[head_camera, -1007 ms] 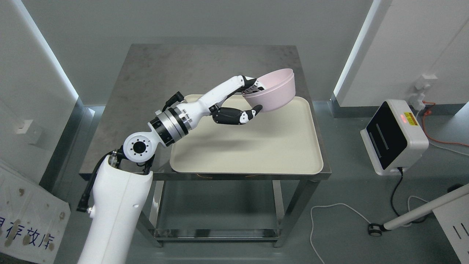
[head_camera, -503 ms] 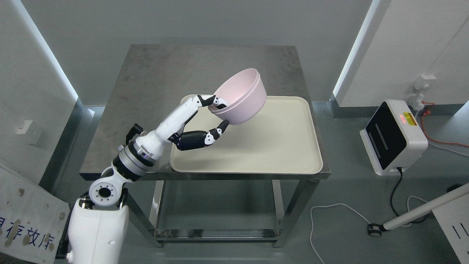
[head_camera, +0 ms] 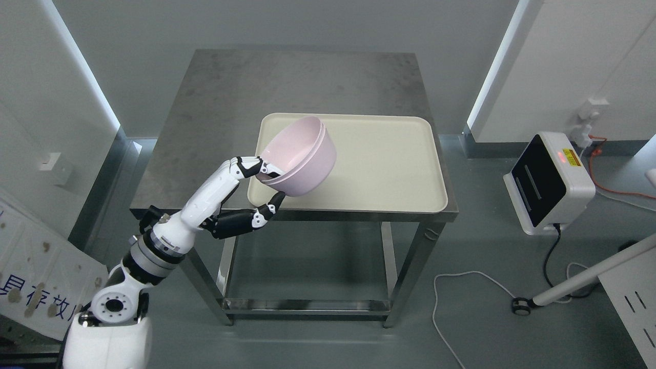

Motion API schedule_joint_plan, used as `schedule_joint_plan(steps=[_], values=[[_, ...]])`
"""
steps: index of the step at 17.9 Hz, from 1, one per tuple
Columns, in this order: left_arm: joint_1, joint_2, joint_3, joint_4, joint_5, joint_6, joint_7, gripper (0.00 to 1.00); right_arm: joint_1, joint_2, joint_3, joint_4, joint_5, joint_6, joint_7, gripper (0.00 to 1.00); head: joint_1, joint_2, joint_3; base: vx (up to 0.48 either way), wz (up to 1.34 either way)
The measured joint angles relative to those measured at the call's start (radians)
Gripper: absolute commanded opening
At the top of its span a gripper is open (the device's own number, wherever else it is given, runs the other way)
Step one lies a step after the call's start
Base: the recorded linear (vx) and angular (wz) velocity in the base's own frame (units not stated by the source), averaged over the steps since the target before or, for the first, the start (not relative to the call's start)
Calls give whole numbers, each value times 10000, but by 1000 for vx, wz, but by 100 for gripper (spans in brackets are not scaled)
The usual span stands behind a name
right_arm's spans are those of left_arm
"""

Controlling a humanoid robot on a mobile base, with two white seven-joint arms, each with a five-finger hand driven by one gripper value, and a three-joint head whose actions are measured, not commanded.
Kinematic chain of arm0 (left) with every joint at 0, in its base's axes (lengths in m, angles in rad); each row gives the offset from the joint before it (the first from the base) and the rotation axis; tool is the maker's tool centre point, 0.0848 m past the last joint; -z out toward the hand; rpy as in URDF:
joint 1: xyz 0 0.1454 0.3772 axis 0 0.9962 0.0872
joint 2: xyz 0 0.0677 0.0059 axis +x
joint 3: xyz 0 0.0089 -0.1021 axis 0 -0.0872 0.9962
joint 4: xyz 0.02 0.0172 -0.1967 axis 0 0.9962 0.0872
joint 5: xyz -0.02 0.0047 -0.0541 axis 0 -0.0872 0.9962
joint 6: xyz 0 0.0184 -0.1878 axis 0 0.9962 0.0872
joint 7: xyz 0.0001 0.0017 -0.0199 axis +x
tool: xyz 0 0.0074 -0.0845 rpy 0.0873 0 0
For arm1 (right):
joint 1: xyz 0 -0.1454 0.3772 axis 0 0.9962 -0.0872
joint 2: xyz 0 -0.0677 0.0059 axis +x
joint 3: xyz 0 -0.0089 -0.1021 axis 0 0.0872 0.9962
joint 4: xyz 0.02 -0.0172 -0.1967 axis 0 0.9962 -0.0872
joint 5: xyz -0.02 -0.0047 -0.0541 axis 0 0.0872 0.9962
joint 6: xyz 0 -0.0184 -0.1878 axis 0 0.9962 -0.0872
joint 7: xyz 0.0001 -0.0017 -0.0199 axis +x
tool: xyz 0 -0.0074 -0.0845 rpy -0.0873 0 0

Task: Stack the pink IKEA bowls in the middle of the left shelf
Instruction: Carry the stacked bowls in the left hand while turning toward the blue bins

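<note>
Fingers (head_camera: 245, 167) of the left hand (head_camera: 246, 192) pinch the rim of the pink bowls (head_camera: 301, 162): the white upper digits hook over the near edge at the left side of the rim, while the dark thumb reaches up from below and presses against the underside of the bowl wall. Two rims show, one nested just inside the other, so the hand carries a stack of two. That stack sits tilted, its mouth turned toward the upper left of the frame, and it hangs in the middle of the picture over the near left corner of the cream tray (head_camera: 389, 169), lifted clear of it as far as the view tells.

In the head view the left arm (head_camera: 169, 238) rises from the lower left corner, past a black and silver wrist ring, and slants up to the right toward the bowls. Beneath the stack the tray lies flat on the right half of the steel worktop (head_camera: 220, 97), whose bare grey surface fills the centre top of the frame; the tray's near edge lies close to the worktop's front edge. Steel legs and a lower rail show beneath. At the right edge a white box with a dark slanted face (head_camera: 548, 182) stands on the floor, a red light glowing on its top, with cables (head_camera: 474, 282) trailing across the floor near it
</note>
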Motion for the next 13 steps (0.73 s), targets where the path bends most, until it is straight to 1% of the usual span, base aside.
schedule_joint_plan(steps=[6,13], values=[[188,702,379,-127,-162,-509,-153,5,2,0,0,0,0,0,-32,100,0,0,0,-278,-28],[352,1116,604,-200,-214,-608,-170,5,2,0,0,0,0,-4,-55,100,0,0,0,-361,185]])
